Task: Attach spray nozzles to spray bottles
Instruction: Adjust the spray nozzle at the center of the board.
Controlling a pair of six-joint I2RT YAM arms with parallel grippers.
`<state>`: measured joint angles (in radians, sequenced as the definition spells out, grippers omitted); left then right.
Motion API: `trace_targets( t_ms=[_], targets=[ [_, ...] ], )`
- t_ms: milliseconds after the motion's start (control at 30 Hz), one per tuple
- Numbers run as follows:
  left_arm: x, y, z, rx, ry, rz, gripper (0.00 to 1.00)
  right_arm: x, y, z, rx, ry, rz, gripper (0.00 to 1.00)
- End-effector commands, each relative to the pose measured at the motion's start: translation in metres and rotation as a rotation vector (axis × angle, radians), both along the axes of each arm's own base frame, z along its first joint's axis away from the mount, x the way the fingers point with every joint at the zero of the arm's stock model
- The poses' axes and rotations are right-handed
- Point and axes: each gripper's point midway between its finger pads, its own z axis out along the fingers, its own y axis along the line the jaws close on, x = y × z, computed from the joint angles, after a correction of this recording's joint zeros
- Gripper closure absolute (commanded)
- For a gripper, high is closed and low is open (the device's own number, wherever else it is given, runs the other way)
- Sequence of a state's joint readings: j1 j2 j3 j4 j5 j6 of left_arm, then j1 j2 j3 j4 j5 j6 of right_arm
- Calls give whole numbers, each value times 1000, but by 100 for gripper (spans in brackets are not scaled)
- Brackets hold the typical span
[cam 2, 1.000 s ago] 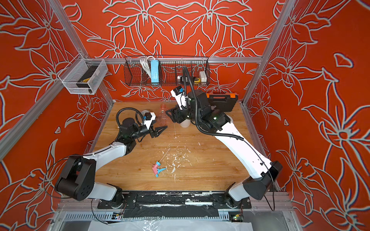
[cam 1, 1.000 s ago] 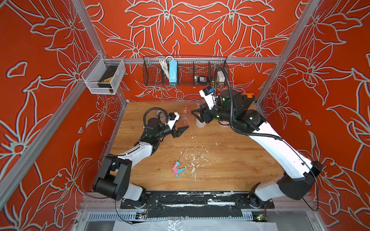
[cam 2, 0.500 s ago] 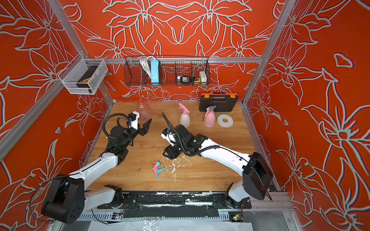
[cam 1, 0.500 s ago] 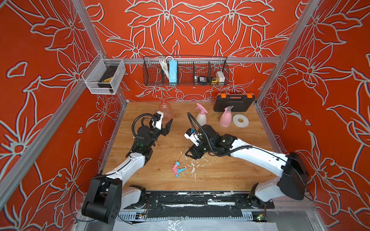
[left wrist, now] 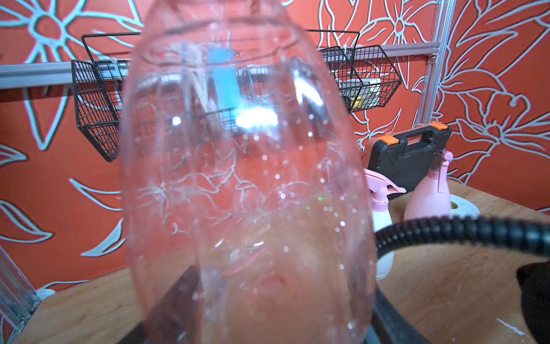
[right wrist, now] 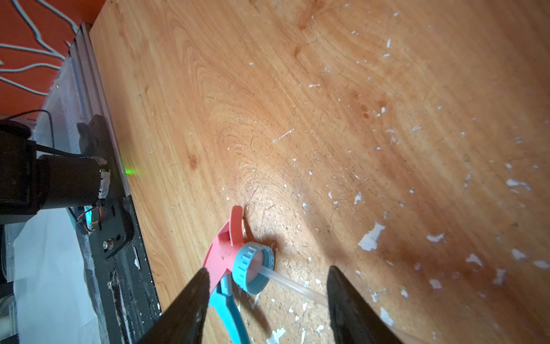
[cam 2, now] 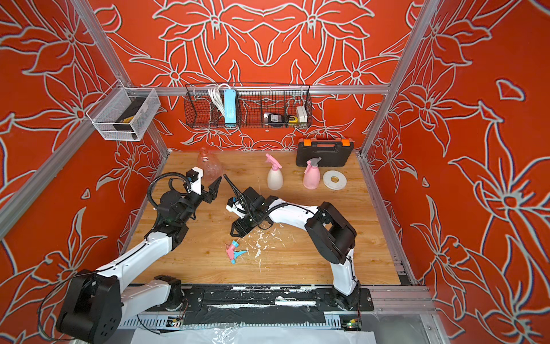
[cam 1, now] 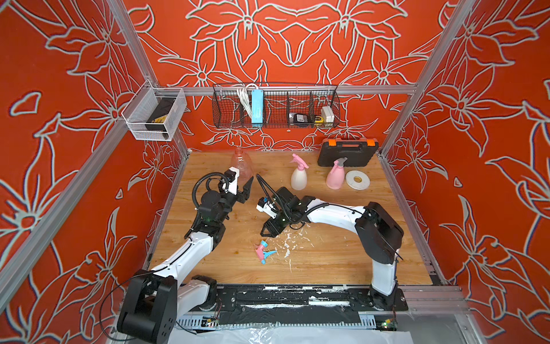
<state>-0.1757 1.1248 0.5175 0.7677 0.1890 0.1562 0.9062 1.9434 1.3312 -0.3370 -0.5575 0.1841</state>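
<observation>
**Your left hand grips the clear bottle; your right hand hangs open over the loose nozzle.**

In both top views your left hand [cam 1: 242, 180] is closed on the clear bottle [cam 1: 241, 162], which is upright and left of centre in the frame, near the back wall. The pink-and-blue nozzle [cam 1: 262, 251] lies on its side on the surface [cam 1: 327, 259], lower centre, with your right hand [cam 1: 267, 233] just above it. In the right wrist view its fingers [right wrist: 190, 297] stand apart on either side of the blue collar. The white bottle [cam 1: 298, 180] and the pink bottle [cam 1: 335, 178] stand at upper right, each with a nozzle on.
</observation>
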Motion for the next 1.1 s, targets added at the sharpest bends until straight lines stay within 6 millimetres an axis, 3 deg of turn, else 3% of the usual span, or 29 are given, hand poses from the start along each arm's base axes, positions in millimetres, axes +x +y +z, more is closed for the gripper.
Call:
trace_targets(
  t_ms=[0,367,767,1067],
  targets=[
    [-3,0,8,-1,-29,-14,49,-9,1,-3,-2,20,57,36],
    [2,3,7,-36,-14,-23,49,-47,-25,-17,-34,52,84,49],
    [2,3,10,-40,-19,-25,49,-69,-37,-14,-80,-65,134,53],
    [1,2,14,-51,-23,-34,50,-71,-49,-34,-138,-91,143,55]
  ],
)
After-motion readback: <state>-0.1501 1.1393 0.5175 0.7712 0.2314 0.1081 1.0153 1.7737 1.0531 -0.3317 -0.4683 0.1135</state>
